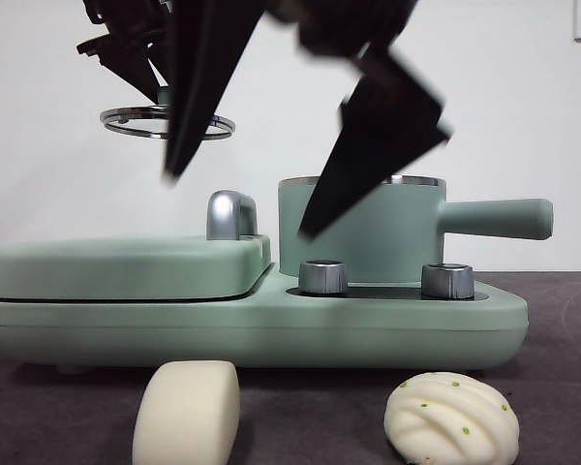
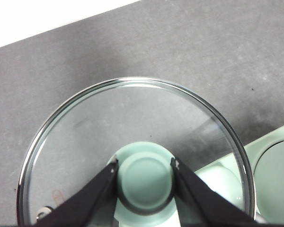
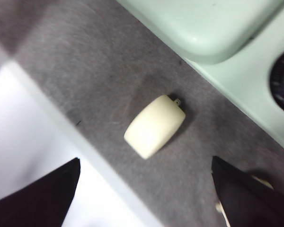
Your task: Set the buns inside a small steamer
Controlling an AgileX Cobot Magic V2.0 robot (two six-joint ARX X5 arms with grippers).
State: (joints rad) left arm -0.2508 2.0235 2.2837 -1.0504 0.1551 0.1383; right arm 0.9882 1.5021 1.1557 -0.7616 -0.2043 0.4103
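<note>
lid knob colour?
Mint green; the lid knob shows best in the left wrist view, clamped by the left gripper.

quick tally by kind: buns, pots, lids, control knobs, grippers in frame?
Buns: 2, smooth cream bun and pleated white bun
Steamer pot: 1
Glass lid: 1
Control knobs: 2, and
Grippers: 2, left gripper and right gripper
Total: 8
</note>
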